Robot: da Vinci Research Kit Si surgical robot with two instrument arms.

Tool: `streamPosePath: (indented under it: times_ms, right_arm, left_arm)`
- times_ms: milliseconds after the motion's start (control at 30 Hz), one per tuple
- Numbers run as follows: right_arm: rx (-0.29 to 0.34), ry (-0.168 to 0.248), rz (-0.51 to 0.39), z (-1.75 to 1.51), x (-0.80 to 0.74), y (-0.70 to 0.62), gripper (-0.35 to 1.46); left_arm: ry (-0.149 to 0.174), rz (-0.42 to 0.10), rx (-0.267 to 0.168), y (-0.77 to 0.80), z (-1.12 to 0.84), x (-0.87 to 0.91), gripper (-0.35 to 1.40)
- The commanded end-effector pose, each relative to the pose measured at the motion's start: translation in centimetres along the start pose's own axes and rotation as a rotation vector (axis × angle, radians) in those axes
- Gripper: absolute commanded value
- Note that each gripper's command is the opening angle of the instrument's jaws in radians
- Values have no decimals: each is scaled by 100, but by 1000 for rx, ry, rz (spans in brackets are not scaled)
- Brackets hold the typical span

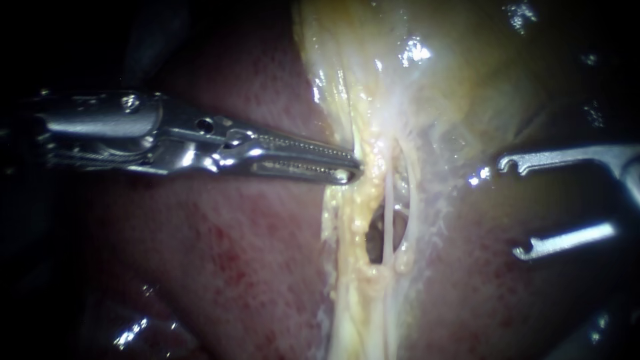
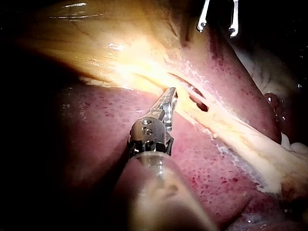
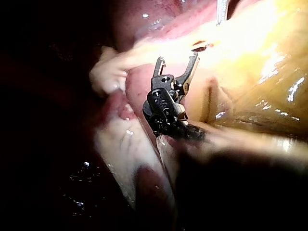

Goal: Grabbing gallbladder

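Observation:
The yellow gallbladder (image 1: pixel 467 80) fills the upper right of the endoscope view and narrows into a pale fatty band with thin tubes (image 1: pixel 389 213) crossing a dark window. My left instrument (image 1: pixel 351 171) has toothed jaws lying almost together, their tips biting the band's yellow edge beside the window. The left wrist view shows the same hold, with my left instrument (image 2: pixel 170 95) at the tissue margin. My right instrument (image 1: pixel 517 208) hangs to the right of the band, its two hooked jaws wide apart and touching nothing. The right wrist view shows my right instrument (image 3: pixel 176 65) spread just short of the yellow tissue.
Dark red liver (image 1: pixel 220 267) lies under and to the left of the band, and more liver (image 1: pixel 507 300) lies to the right. In the left wrist view my right instrument (image 2: pixel 219 21) shows beyond the gallbladder (image 2: pixel 110 43). Wet glints mark the lower left.

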Motion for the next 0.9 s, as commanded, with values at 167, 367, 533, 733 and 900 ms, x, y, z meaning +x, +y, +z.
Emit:
streamPosePath:
  times_ms: [167,367,533,733,900]
  right_arm:
    - [0,0,0,0,0,0,60]
    - [0,0,0,0,0,0,60]
    - [0,0,0,0,0,0,60]
    - [0,0,0,0,0,0,60]
    - [0,0,0,0,0,0,60]
  left_arm:
    - [-2,-5,2,1,-3,2,-35]
    - [-2,-5,2,0,-4,2,-35]
    - [-2,-5,2,-2,-5,1,-35]
    - [-2,-6,1,-4,-5,0,-35]
    - [-2,-6,0,-4,-3,-1,-35]
